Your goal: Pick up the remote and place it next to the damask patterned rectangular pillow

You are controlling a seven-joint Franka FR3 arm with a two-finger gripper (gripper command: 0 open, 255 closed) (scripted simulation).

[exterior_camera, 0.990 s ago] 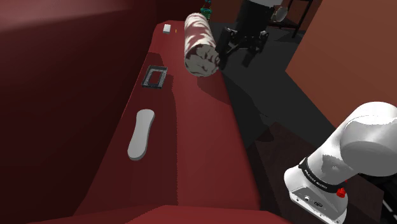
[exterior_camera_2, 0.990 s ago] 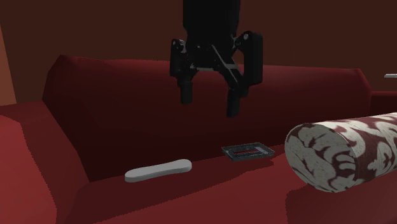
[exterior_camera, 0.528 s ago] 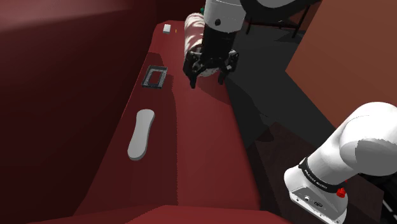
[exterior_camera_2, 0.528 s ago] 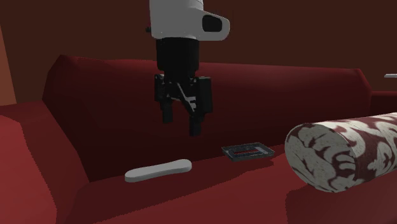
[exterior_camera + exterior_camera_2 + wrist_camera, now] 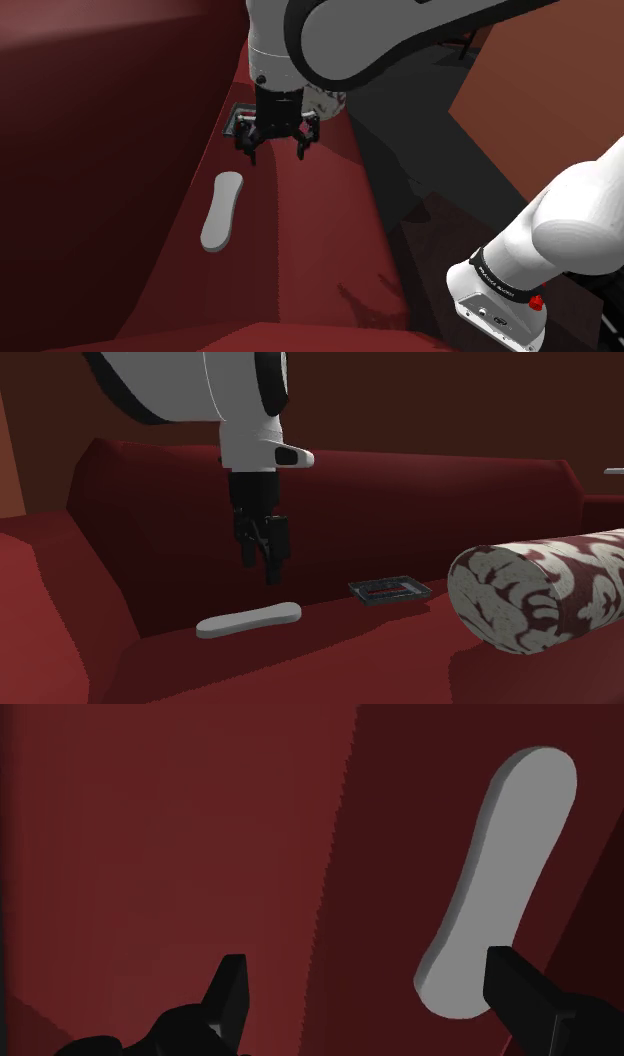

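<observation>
The remote is a plain grey, long, rounded slab lying flat on the dark red sofa seat, close to the backrest. My black gripper hangs open above the seat, just past the remote's far end and not touching it. In the second exterior view the gripper is a little above the remote. In the wrist view the remote lies beside one finger, partly inside the gap of the gripper. The damask pillow, a cream-and-maroon roll, rests at the second exterior view's right.
A small dark rectangular tray lies on the seat between the remote and the pillow, partly behind my hand in the shoulder view. The sofa backrest rises right behind the remote. My arm's white base sits at the shoulder view's lower right.
The arm has swung from the pillow end along the sofa toward the remote and come lower. The fingers stayed open. The remote has not moved.
</observation>
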